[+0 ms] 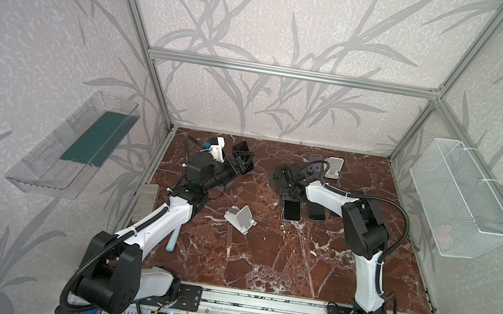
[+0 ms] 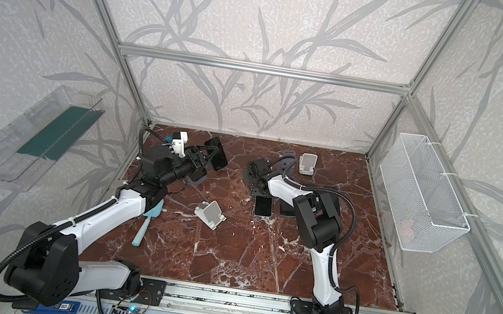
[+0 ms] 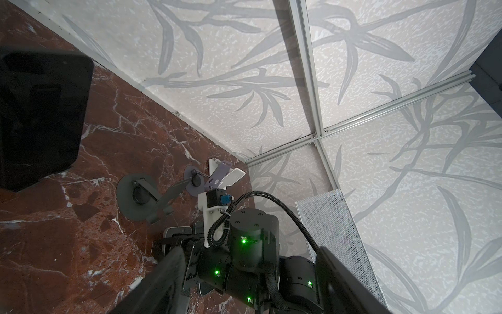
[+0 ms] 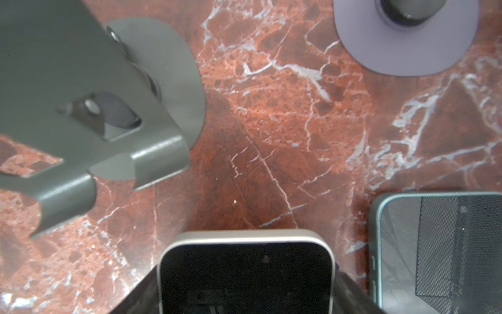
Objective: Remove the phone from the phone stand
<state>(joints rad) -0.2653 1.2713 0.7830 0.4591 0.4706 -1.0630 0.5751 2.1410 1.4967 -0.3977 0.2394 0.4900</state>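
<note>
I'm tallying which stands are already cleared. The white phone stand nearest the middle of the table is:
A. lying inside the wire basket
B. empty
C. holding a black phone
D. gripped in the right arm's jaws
B: in both top views the white phone stand sits alone on the marble table with nothing in its cradle.

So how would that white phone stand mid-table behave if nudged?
The white phone stand looks like thin, light plastic, so it would probably slide easily on the polished marble table. Its raised backrest suggests a high push might tip it.
</note>
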